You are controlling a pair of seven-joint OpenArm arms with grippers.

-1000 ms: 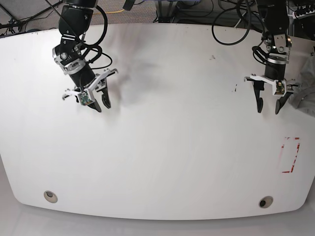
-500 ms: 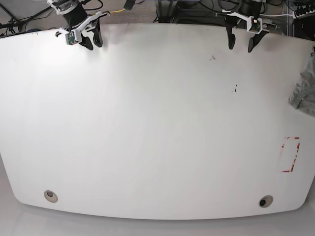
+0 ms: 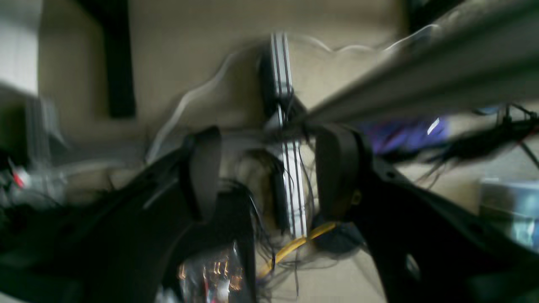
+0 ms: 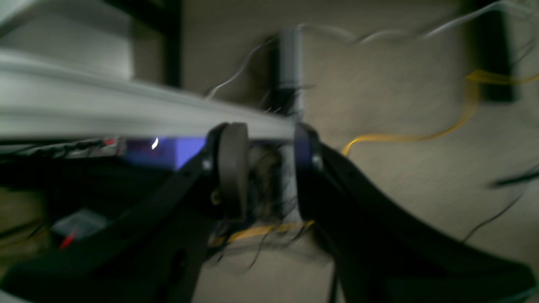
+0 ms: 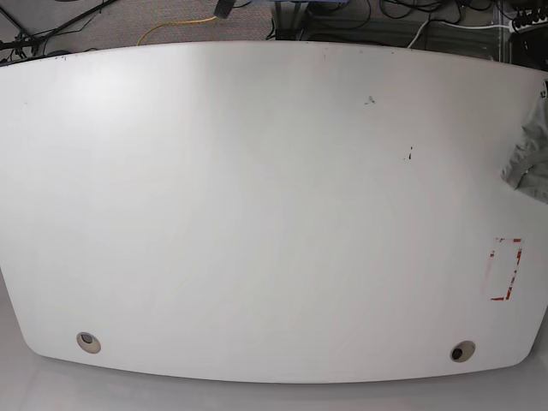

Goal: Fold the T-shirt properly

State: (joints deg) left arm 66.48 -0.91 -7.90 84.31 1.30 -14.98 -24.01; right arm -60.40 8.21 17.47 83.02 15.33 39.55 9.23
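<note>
Lying crumpled at the smooth white table's (image 5: 257, 214) edge, the soft grey T-shirt (image 5: 531, 158); both arms' fingers (image 3: 202, 168) (image 4: 231, 168) spread, empty.

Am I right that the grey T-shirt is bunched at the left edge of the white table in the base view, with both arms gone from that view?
Not quite. The heather-grey soft knit T-shirt is bunched at the right edge of the white table, not the left, as the base view shows. The rest stands: neither arm appears in that view.
</note>
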